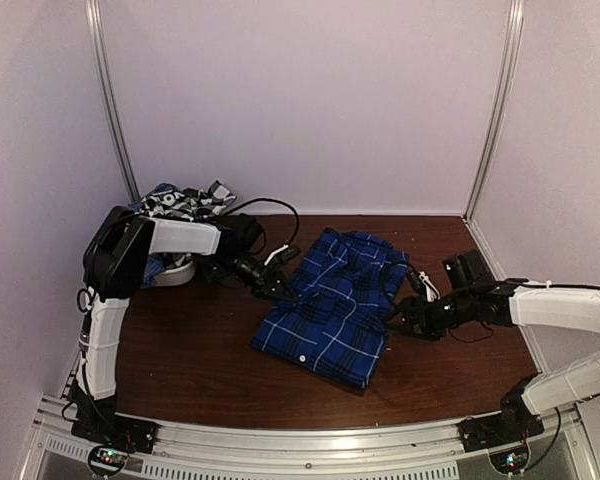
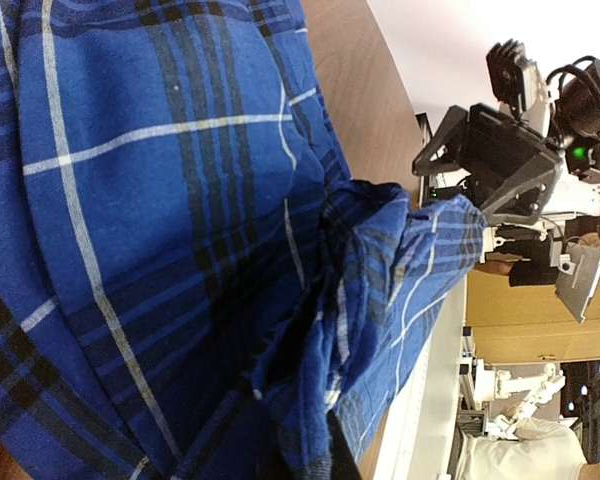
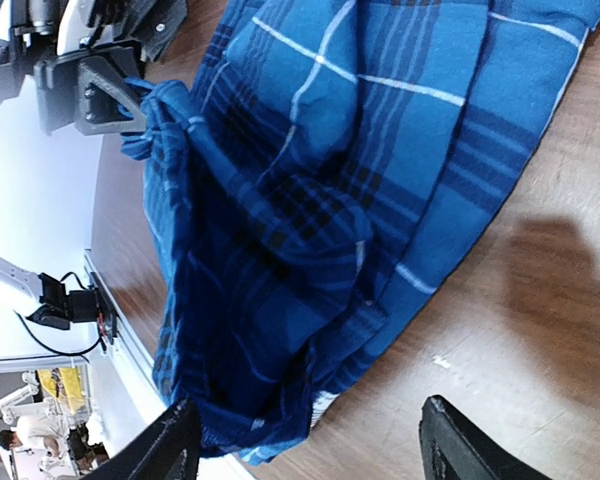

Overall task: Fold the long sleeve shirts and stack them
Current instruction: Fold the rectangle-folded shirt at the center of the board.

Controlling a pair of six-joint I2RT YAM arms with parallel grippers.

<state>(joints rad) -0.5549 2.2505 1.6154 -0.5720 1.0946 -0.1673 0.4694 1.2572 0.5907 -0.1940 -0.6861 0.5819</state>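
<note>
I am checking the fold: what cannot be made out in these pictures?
- Top view: the pile of other shirts is half behind the left arm; their number is unclear.
- Left wrist view: the left fingers are hidden; the blue plaid shirt fills much of the frame.
- Right wrist view: the top edge cuts this shirt off.

Seen from above, the light is dim and even, the walls (image 1: 310,100) are tinted lilac and the picture is grainy. It is brighter at the right wrist: a soft dark shadow lies on the table (image 3: 500,385) ahead of the right tool (image 3: 315,445), and the room beyond is blown out white. The blue plaid shirt (image 2: 160,200) looks slightly soft up close.
</note>
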